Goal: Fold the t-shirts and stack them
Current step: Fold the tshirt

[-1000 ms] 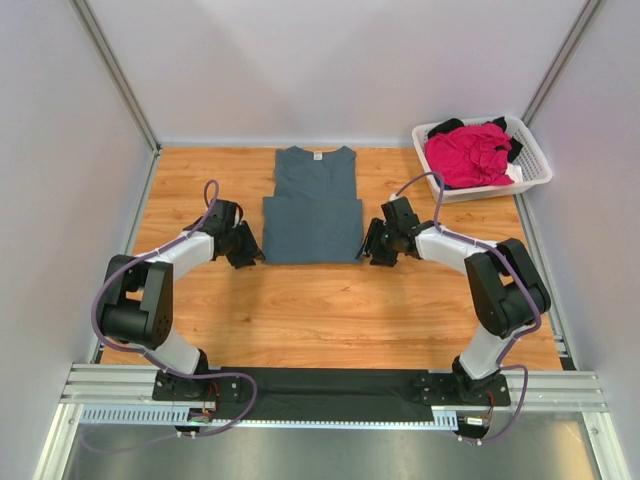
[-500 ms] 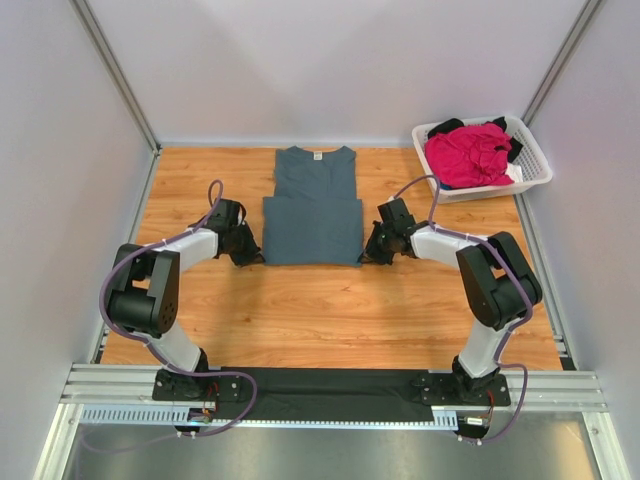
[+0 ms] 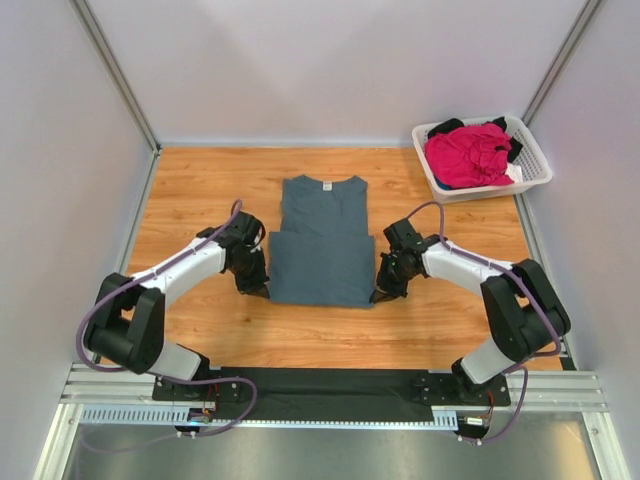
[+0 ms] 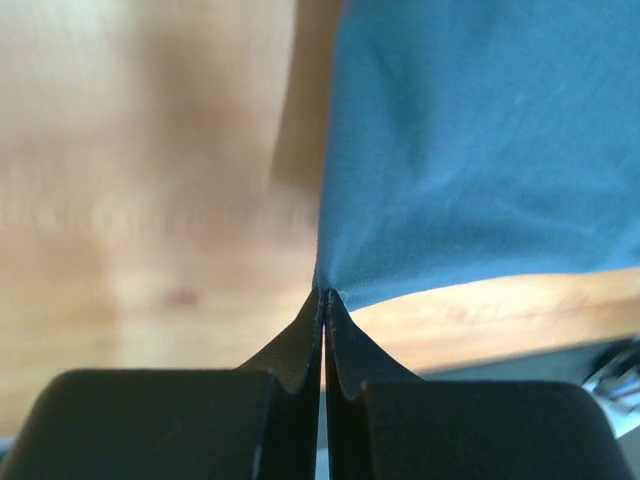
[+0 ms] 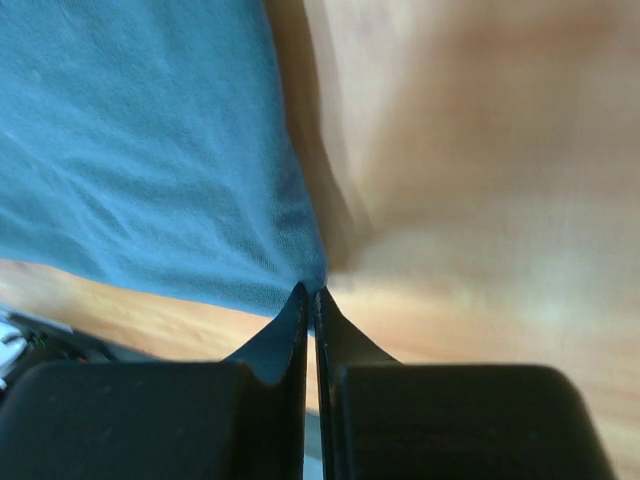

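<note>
The slate blue-grey t-shirt (image 3: 322, 240) lies flat on the wooden worktop (image 3: 330, 325), neck towards the far wall, with its small neck label (image 3: 325, 184) showing at the collar. Its upper part is narrower. Its lower part forms a wider rectangle, with a straight edge running across where the two meet.

The left claw (image 3: 262, 290) sits at the shirt's near left corner. In the left wrist view its two black fingers are pressed together, pinching the tip of that corner, and the cloth spreads away from them up and to the right. The right claw (image 3: 380, 293) sits at the shirt's near right corner, its fingers likewise closed tight on the corner cloth, as the right wrist view shows. Both arms reach in from either side of the shirt, their wrists low over the wood.

Beyond the shirt, to its far right, stands a white slatted basket (image 3: 535, 165) against the right wall. It holds a crumpled magenta-pink t-shirt (image 3: 467, 152), with a black t-shirt (image 3: 445, 127) showing at its edges.
</note>
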### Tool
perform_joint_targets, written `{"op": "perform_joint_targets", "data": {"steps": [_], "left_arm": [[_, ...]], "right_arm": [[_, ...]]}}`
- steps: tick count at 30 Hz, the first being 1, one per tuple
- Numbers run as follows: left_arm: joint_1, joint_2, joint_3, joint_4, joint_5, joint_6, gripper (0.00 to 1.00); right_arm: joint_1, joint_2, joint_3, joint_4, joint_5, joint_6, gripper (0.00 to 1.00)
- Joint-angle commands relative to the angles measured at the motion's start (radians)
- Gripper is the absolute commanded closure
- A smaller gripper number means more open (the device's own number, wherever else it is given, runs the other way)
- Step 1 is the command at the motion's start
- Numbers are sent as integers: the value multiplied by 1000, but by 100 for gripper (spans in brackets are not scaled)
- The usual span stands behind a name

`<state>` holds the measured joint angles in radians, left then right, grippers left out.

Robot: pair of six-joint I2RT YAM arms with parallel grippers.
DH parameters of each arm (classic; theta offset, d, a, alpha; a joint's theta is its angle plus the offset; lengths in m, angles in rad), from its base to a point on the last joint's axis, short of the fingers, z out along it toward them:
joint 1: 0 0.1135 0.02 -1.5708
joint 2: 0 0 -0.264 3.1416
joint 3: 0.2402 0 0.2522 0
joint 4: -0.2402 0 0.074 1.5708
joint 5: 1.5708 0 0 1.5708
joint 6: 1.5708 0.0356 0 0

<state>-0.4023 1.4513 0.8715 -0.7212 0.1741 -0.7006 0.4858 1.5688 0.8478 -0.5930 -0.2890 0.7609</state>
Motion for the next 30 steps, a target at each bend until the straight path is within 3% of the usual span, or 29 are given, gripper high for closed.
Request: {"op": "perform_joint_targets", "data": {"steps": [1,9,15,18,22,30], "left_arm": [[-27,-98,27,-313,-30,49,100],[-35,-262,201,-622,-45,43,100],[-26,-105,447,-649,-162,90,100],[-7,4,585,-655,-171,115,100],[11,99,740,-643,-219,131,100],[54,149,752,-503,-228,86,100]], "right_arm": [[30,-84,34,-227,-61,-21,100],[30,-162,347,-591,13,-61,100],[-6,-67,580,-657,99,-139,100],[-26,2,703,-633,183,-164,100],[-62,59,749,-510,191,-170,100],[-118,152,832,-400,163,-247,100]]}}
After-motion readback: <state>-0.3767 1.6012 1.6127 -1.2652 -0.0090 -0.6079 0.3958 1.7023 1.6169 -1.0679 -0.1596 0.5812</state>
